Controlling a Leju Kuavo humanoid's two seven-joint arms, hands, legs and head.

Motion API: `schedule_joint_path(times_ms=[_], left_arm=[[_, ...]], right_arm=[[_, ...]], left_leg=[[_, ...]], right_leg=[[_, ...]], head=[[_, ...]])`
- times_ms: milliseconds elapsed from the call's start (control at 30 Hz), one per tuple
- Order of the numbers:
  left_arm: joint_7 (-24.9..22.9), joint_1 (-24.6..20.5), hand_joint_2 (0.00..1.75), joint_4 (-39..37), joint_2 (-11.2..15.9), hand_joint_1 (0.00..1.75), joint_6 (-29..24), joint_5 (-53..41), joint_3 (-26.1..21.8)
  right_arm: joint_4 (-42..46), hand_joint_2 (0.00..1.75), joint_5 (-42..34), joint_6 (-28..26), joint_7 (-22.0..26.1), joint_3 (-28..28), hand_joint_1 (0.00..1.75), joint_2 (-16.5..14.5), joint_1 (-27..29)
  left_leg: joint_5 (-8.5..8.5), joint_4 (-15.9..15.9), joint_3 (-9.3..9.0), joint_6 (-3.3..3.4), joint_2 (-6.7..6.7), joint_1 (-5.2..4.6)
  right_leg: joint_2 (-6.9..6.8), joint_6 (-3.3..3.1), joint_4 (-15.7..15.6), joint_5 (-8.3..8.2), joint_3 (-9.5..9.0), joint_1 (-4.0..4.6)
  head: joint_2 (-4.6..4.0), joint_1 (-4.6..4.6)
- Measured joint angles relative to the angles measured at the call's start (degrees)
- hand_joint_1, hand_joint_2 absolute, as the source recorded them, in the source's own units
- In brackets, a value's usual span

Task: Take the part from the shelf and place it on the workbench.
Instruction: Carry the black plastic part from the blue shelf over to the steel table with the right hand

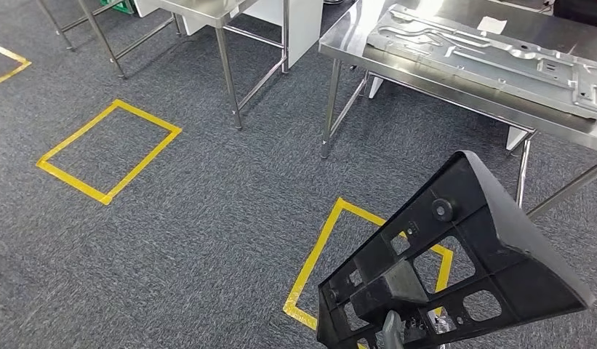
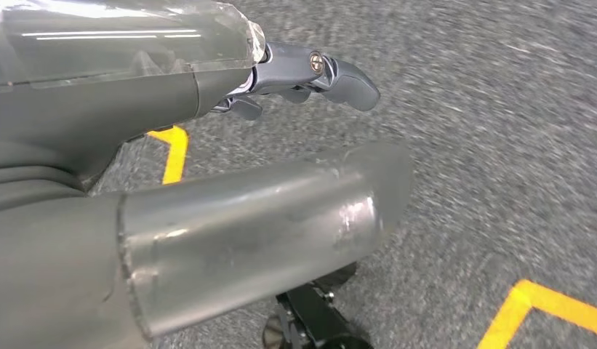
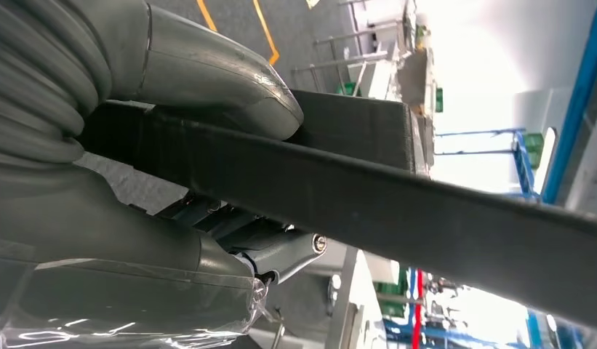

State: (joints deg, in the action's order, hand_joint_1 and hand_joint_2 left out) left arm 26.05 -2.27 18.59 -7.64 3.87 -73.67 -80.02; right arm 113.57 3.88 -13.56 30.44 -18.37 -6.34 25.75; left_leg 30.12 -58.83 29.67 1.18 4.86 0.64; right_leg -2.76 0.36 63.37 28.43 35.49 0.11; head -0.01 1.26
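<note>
Closest to the robot, at the lower right of the head view, the right hand [image 1: 392, 329] holds the part [image 1: 455, 269], a black plastic piece of triangle shape with ribs and several cut-out openings. The part is lifted above the floor and tilted, with its wide end pointing up toward the desk [image 1: 353, 36]. From the right wrist view, the right hand [image 3: 208, 160] grips the part [image 3: 397, 196] firmly: the thick grey thumb [image 3: 215, 80] presses on one side of the dark edge and the darker fingers [image 3: 273, 251] wrap on the other side. The left hand [image 2: 230, 182] hangs over the grey carpet [image 2: 499, 145]; it holds nothing, and its fingers [image 2: 339, 76] are stretched out apart from the thumb [image 2: 266, 233]. Under the part, a square of yellow tape [image 1: 321, 247] is marked on the carpet, and a second tape square [image 1: 110, 149] lies further to the left. Beyond the part stands the desk, a steel one with thin legs, and on it lies a large flat metal panel [image 1: 491, 54] with pressed shapes and a small white label [image 1: 491, 24] near it. The part is not on the desk; it is in the hand, in front of the desk's near edge. Further back to the left stands another steel table [image 1: 208, 11].
</note>
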Motion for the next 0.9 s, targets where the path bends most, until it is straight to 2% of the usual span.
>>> schedule_joint_path(times_ms=[33,67,100,133,167,233,267,300,333,367,400,433,467,500,533,567,600,633,667,700,733,800,867,900], left_arm=[[0.03,-0.05,0.00,-0.13,-0.02,0.00,0.01,-0.01,0.00],[0.05,-0.12,0.00,-0.25,-0.04,0.00,0.01,-0.02,0.00],[0.07,-0.21,0.00,-0.34,-0.07,0.00,0.02,-0.02,0.00],[0.10,-0.37,0.00,-0.37,-0.04,0.00,0.02,-0.03,0.00],[0.16,-0.54,0.00,-0.38,-0.02,0.00,0.02,-0.04,0.00],[0.32,-0.72,0.00,-0.43,0.04,0.00,0.06,-0.06,0.00],[0.37,-0.66,0.00,-0.46,0.09,0.00,0.08,-0.07,0.00],[0.40,-0.55,0.00,-0.49,0.14,0.00,0.10,-0.07,0.00],[0.39,-0.44,0.00,-0.51,0.21,0.00,0.11,-0.07,0.00],[0.39,-0.35,0.00,-0.52,0.29,0.00,0.12,-0.07,0.00],[0.40,-0.33,0.00,-0.52,0.34,0.00,0.12,-0.07,0.00],[0.40,-0.34,0.00,-0.53,0.40,0.00,0.13,-0.07,0.00],[0.41,-0.35,0.00,-0.54,0.45,0.00,0.13,-0.08,0.00],[0.42,-0.36,0.00,-0.57,0.48,0.00,0.13,-0.08,0.00],[0.42,-0.35,0.00,-0.61,0.50,0.00,0.13,-0.09,-0.01],[0.42,-0.33,0.00,-0.65,0.51,0.00,0.13,-0.09,-0.01],[0.43,-0.34,0.00,-0.68,0.51,0.00,0.13,-0.09,-0.01],[0.43,-0.38,0.00,-0.70,0.51,0.00,0.13,-0.09,-0.01],[0.44,-0.48,0.00,-0.74,0.45,0.00,0.13,-0.10,0.00],[0.46,-0.59,0.00,-0.78,0.43,0.00,0.14,-0.10,0.00],[0.48,-0.65,0.00,-0.81,0.40,0.00,0.14,-0.09,-0.01],[0.52,-0.55,0.00,-0.84,0.43,0.00,0.14,-0.06,-0.02],[0.53,-0.35,0.00,-0.84,0.43,0.00,0.13,-0.05,-0.03],[0.53,-0.31,0.00,-0.84,0.43,0.00,0.13,-0.05,-0.04]], right_arm=[[0.01,1.75,0.04,-0.09,0.02,-0.14,1.75,0.08,-0.15],[0.02,1.75,0.09,-0.19,0.04,-0.23,1.75,0.14,-0.29],[0.03,1.75,0.16,-0.28,0.05,-0.32,1.75,0.20,-0.36],[0.05,1.75,0.22,-0.37,0.07,-0.40,1.75,0.26,-0.36],[0.06,1.75,0.28,-0.46,0.08,-0.48,1.75,0.32,-0.34],[0.06,1.75,0.41,-0.60,0.13,-0.70,1.75,0.42,-0.61],[0.05,1.75,0.45,-0.66,0.15,-0.85,1.75,0.45,-0.80],[0.04,1.75,0.48,-0.69,0.16,-1.01,1.75,0.50,-1.00],[0.04,1.75,0.50,-0.72,0.15,-1.15,1.75,0.54,-1.08],[0.04,1.75,0.50,-0.75,0.16,-1.24,1.75,0.59,-1.09],[0.03,1.75,0.51,-0.80,0.16,-1.31,1.75,0.64,-1.09],[0.03,1.75,0.52,-0.84,0.16,-1.37,1.75,0.69,-1.10],[0.02,1.75,0.53,-0.88,0.16,-1.41,1.75,0.73,-1.11],[0.03,1.75,0.54,-0.91,0.16,-1.44,1.75,0.77,-1.16],[0.03,1.75,0.55,-0.91,0.15,-1.47,1.75,0.81,-1.20],[0.03,1.75,0.57,-0.91,0.15,-1.51,1.75,0.85,-1.24],[0.04,1.75,0.58,-0.91,0.15,-1.54,1.75,0.88,-1.25],[0.04,1.75,0.60,-0.92,0.15,-1.57,1.75,0.91,-1.22],[0.04,1.75,0.60,-0.93,0.16,-1.59,1.75,0.93,-1.18],[0.06,1.75,0.60,-0.97,0.18,-1.59,1.75,0.96,-1.16],[0.08,1.75,0.60,-1.01,0.18,-1.59,1.75,1.01,-1.22],[0.11,1.75,0.65,-1.11,0.18,-1.59,1.75,1.13,-1.36],[0.11,1.75,0.76,-1.24,0.12,-1.59,1.75,1.20,-1.35],[0.11,1.75,0.80,-1.30,0.09,-1.59,1.75,1.21,-1.32]], left_leg=[[0.18,0.02,-0.19,-0.24,0.54,-0.10],[0.32,0.08,-0.37,-0.52,1.12,-0.15],[0.43,0.21,-0.55,-0.82,1.71,-0.19],[0.52,0.40,-0.83,-1.11,2.21,-0.19],[0.76,0.30,-1.06,-1.40,1.85,-0.17],[2.59,-2.30,-0.23,-1.85,-0.89,-0.06],[4.24,-5.42,1.20,-2.01,-2.69,0.10],[5.99,-9.18,3.09,-2.15,-3.73,0.18],[7.21,-12.65,4.95,-2.32,-4.19,0.23],[7.39,-14.75,6.25,-2.47,-4.36,0.24],[6.25,-14.55,6.54,-2.58,-4.45,0.28],[4.14,-12.23,5.83,-2.67,-4.70,0.37],[1.74,-8.46,4.48,-2.73,-5.66,0.58],[0.11,-4.90,3.15,-2.77,-7.37,0.80],[-0.74,-2.47,2.23,-2.62,-8.86,0.97],[-0.85,-1.25,1.81,-2.37,-9.96,1.04],[-0.58,-1.12,1.71,-1.98,-10.19,0.91],[-0.67,-1.04,1.64,-1.49,-9.47,0.89],[-0.80,-0.80,1.49,-1.08,-8.68,0.89],[-0.96,-0.53,1.33,-0.69,-7.94,0.95],[-1.08,-0.26,1.22,-0.32,-7.11,1.04],[-1.02,-0.06,1.10,0.19,-5.37,0.85],[-0.79,-0.05,1.03,0.42,-3.77,0.64],[-0.72,-0.05,1.00,0.44,-3.33,0.59]], right_leg=[[-1.13,-0.51,-2.74,-0.71,-1.42,0.38],[-1.79,-0.90,-4.11,-0.79,-2.04,0.69],[-1.61,-1.12,-4.34,-0.64,-2.02,0.86],[-0.79,-1.33,-4.66,-0.81,-2.11,0.80],[-0.09,-1.48,-5.16,-1.05,-2.34,0.61],[1.27,-1.84,-6.21,-1.59,-2.98,0.05],[1.94,-1.95,-6.43,-1.69,-3.11,-0.11],[2.72,-2.08,-6.45,-1.69,-3.15,-0.19],[3.57,-2.13,-6.39,-1.66,-3.15,-0.22],[4.47,-2.11,-6.31,-1.59,-3.19,-0.25],[5.42,-2.00,-6.17,-1.51,-3.26,-0.30],[6.35,-1.82,-5.96,-1.38,-3.35,-0.38],[7.23,-1.56,-5.65,-1.16,-3.37,-0.46],[8.03,-1.25,-5.18,-0.90,-3.22,-0.45],[8.78,-0.93,-4.75,-0.71,-2.96,-0.46],[9.46,-0.58,-4.43,-0.61,-2.63,-0.47],[10.18,-0.19,-4.30,-0.65,-2.32,-0.54],[10.93,0.19,-4.38,-0.78,-2.12,-0.66],[11.02,0.51,-4.31,-0.79,-1.99,-0.74],[10.08,0.81,-3.73,-0.44,-1.63,-0.70],[8.39,1.08,-2.02,0.54,-0.72,-0.61],[4.52,1.54,4.50,3.74,2.72,-0.62],[3.27,1.83,10.67,5.98,6.10,-0.83],[3.15,1.88,12.11,6.32,6.92,-0.87]], head=[[0.01,0.01],[0.01,-0.01],[0.01,0.00],[0.01,0.02],[0.01,-0.01],[0.01,-0.16],[0.01,-0.26],[0.01,-0.35],[0.00,-0.39],[0.00,-0.42],[0.01,-0.42],[0.01,-0.42],[0.01,-0.44],[0.01,-0.46],[0.01,-0.48],[0.01,-0.51],[0.01,-0.52],[0.01,-0.52],[0.01,-0.54],[0.01,-0.35],[0.01,-0.09],[0.01,0.43],[0.00,0.50],[0.00,0.51]])
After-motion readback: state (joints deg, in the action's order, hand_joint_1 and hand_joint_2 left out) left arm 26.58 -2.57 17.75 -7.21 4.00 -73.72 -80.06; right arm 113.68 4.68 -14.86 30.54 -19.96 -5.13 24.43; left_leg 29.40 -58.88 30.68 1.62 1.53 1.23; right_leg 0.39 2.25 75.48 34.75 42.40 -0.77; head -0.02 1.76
